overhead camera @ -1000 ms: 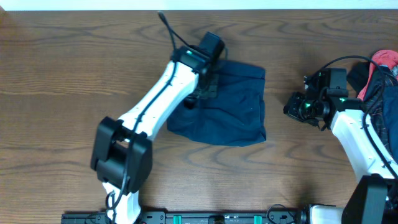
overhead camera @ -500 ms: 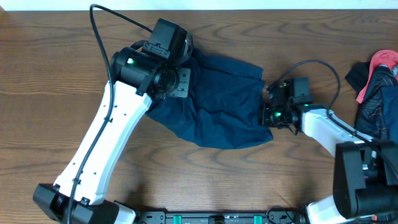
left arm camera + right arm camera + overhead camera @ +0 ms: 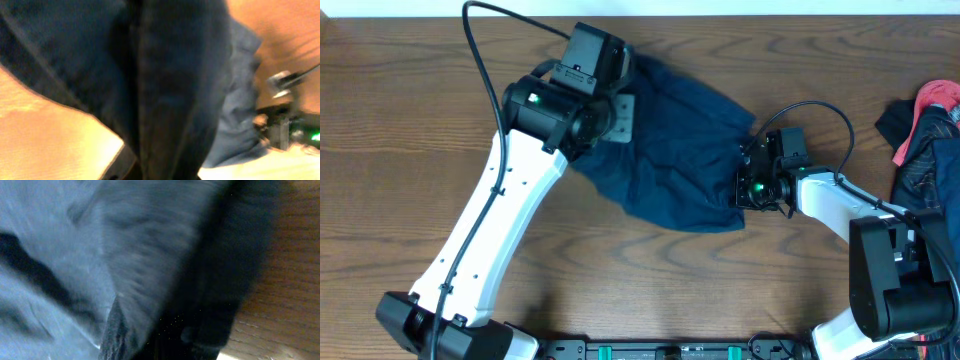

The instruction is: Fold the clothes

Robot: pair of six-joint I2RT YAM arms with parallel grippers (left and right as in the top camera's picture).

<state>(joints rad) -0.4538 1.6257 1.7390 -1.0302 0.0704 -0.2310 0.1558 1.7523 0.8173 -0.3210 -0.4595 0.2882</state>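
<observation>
a: where are the shorts [image 3: 670, 150]?

b: spread on the table [image 3: 400, 120], a bit behind the middle, rumpled and lying at a slant. the left gripper [image 3: 618, 112] is at their upper left edge and the right gripper [image 3: 744, 186] at their right edge.

a: is the left gripper holding them?

b: yes, it is closed on the cloth. in its wrist view a seam of the shorts [image 3: 165, 75] runs straight down to the fingers, and the cloth hangs above the table [image 3: 45, 140].

a: and the right one?

b: cannot tell. it touches the edge of the shorts, but its wrist view is only blurred navy cloth [image 3: 75, 255] with a strip of table [image 3: 285, 280] at the right. the fingers do not show clearly.

a: anything else?

b: a pile [image 3: 925, 125] of red and dark clothes at the table's far right edge, well apart from the shorts.
</observation>
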